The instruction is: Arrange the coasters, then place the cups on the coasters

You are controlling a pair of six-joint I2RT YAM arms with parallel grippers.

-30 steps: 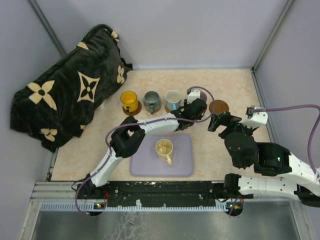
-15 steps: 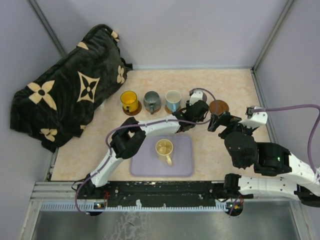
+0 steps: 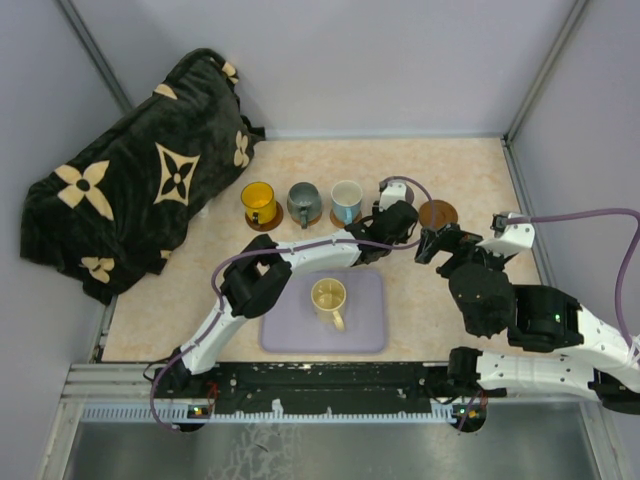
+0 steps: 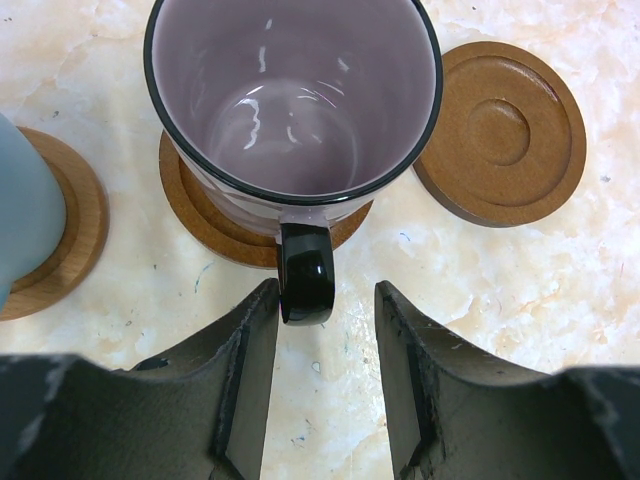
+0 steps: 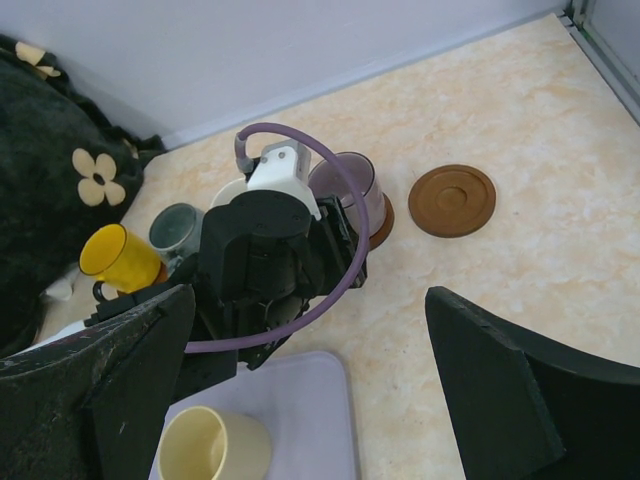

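1 cream cup (image 3: 328,296) on tray (image 3: 372,325)

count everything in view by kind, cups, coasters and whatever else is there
cups: 5 (yellow cup, grey-green cup, white and blue cup, mauve cup, cream cup)
coasters: 5 (four under cups, one bare coaster)
lavender tray: 1
black flowered blanket: 1
total: 12
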